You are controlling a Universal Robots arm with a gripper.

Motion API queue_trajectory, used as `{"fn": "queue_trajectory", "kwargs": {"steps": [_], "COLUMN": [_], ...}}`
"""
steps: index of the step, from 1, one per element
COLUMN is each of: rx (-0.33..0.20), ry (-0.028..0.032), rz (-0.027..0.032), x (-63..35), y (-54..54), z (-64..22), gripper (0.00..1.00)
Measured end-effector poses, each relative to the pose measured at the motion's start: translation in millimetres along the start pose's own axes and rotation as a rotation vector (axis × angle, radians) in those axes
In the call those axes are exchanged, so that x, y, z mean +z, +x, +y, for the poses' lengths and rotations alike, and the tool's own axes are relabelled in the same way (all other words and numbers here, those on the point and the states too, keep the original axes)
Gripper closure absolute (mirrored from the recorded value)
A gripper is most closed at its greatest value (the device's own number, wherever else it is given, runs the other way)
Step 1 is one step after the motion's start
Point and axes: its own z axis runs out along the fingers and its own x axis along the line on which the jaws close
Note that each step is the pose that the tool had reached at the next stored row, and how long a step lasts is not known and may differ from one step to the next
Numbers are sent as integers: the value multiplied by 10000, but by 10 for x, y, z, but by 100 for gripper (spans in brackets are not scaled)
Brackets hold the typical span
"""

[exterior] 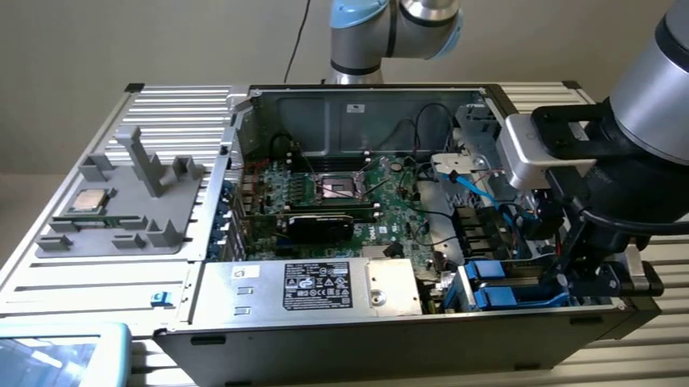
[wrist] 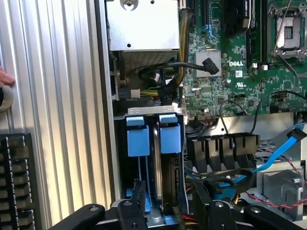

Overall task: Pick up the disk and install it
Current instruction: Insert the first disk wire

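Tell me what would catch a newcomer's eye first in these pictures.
The open black metal computer case lies on the ribbed silver table, its green motherboard bare in the middle. At the case's corner on the exterior view's right, the arm's black gripper is down at the bay where two bright blue plastic drive brackets stand. A silver metal box with a black label sits along the near wall.

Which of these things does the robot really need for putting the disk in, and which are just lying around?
For the job:
- the disk in its blue bracket, standing in the drive bay
- the gripper, right by it

Just lying about:
- the small silver chip on the grey tray
- the silver box with the black label
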Motion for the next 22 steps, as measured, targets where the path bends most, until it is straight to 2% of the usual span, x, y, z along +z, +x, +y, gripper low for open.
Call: {"fn": "queue_trajectory", "kwargs": {"steps": [4, 5, 10, 15, 17, 20, 22], "rx": [-317, -405, -815, -1050, -1077, -1077, -1254], "ry": [-43, -56, -115, -161, -172, -173, -199], "rz": [-23, -32, -96, -124, -171, -175, -191], "x": [8, 10, 15, 49, 57, 59, 69], "y": [-2, -2, -5, -8, -7, -7, -6], "z": [-20, -26, -64, -153, -160, -160, -159], "gripper": [51, 58, 58, 58, 58, 58, 58]}}
